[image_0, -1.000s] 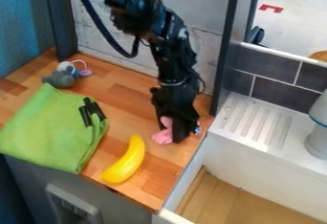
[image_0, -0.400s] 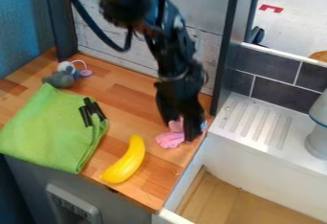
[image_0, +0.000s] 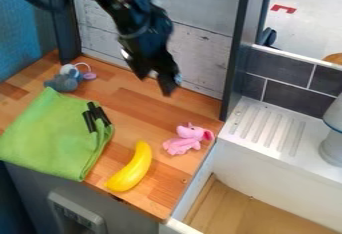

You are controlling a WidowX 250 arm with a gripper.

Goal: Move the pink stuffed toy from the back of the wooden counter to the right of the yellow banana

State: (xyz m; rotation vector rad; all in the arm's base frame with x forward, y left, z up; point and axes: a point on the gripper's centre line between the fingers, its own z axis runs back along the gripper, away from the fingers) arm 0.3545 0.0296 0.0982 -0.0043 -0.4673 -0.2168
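Note:
The black gripper [image_0: 155, 84] hangs above the back of the wooden counter, open, with nothing between its fingers. Below it and to the right, a pink plush toy [image_0: 186, 139] lies near the counter's right edge. A yellow banana [image_0: 131, 168] rests at the front of the counter. To its left, a green cloth [image_0: 52, 137] is spread out with black marker-like sticks [image_0: 97, 116] on top. A grey-blue plush toy [image_0: 64, 81] with a pale ring sits in the back left corner.
Along the right side stands a white sink unit with a ridged drainboard [image_0: 266, 128] and a grey-white object [image_0: 332, 143] on it. A dark upright post [image_0: 238, 53] rises at the counter's back right. A pale plank wall [image_0: 200, 38] runs behind.
The gripper has let go of the pink toy and moved up and to the left, away from it. The toy stays near the same spot on the counter.

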